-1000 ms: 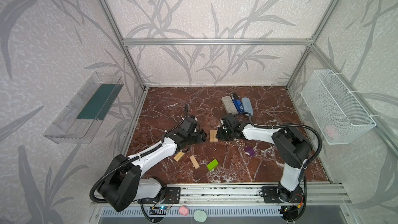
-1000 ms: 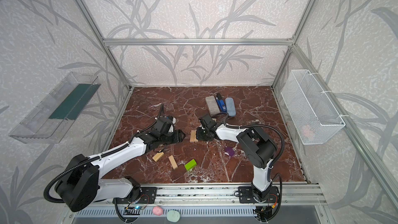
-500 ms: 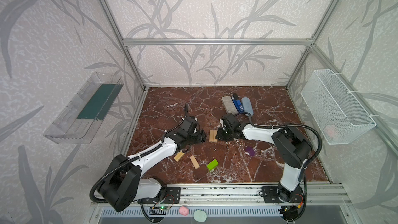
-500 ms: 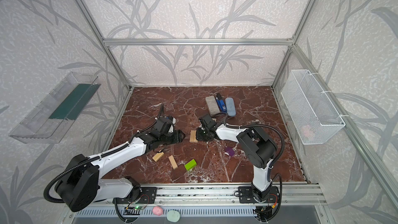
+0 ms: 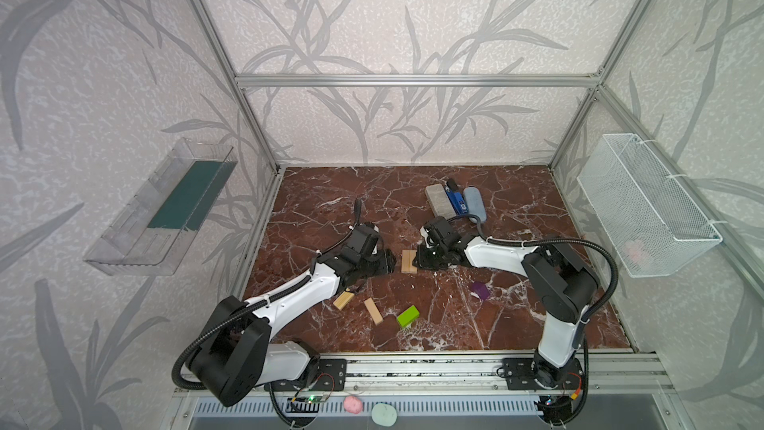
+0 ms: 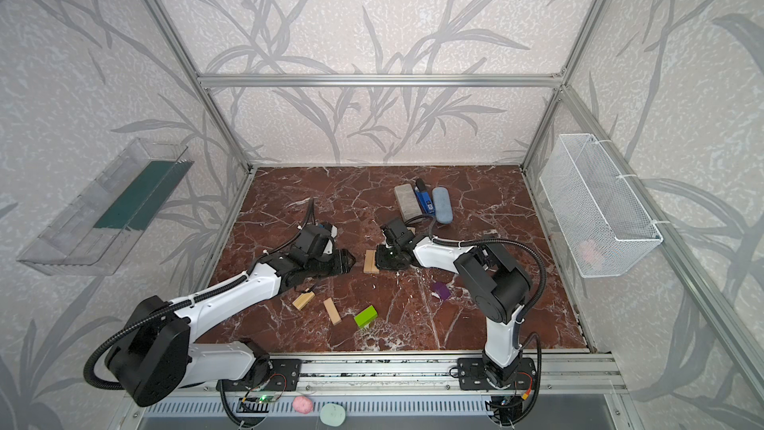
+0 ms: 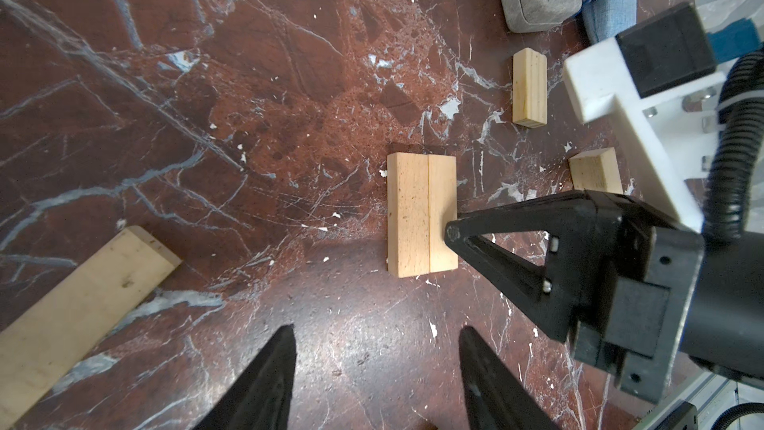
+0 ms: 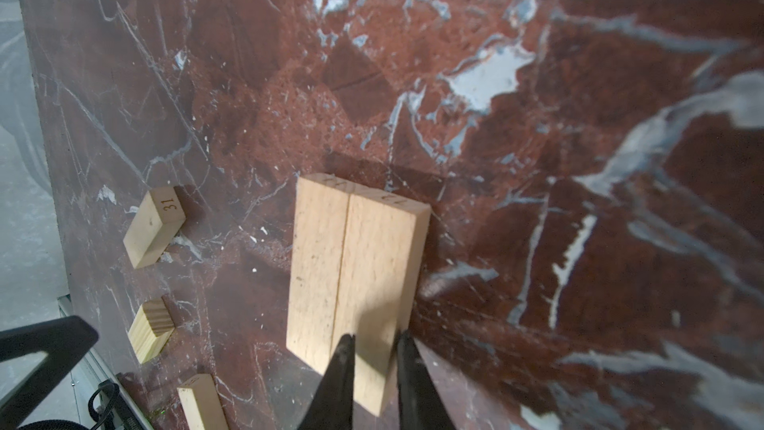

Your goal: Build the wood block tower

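Two pale wood blocks (image 5: 408, 261) lie flat side by side mid-floor, the only layer of the tower (image 6: 371, 261). My right gripper (image 8: 374, 339) reaches in from the right, its narrow jaws closed on either side of the right-hand plank (image 8: 374, 266). My left gripper (image 7: 376, 332) is open just left of the pair (image 7: 421, 217), holding nothing. Loose wood blocks (image 5: 344, 299) (image 5: 373, 311) lie in front, with a lime-green block (image 5: 407, 316) and a purple block (image 5: 480, 290). Two more wood blocks (image 7: 529, 93) (image 7: 595, 171) lie beside the right arm.
A grey slab (image 5: 440, 199), a blue item (image 5: 456, 201) and a blue-grey oval case (image 5: 474, 202) sit at the back. A wire basket (image 5: 645, 204) hangs on the right wall and a clear shelf (image 5: 161, 208) on the left wall.
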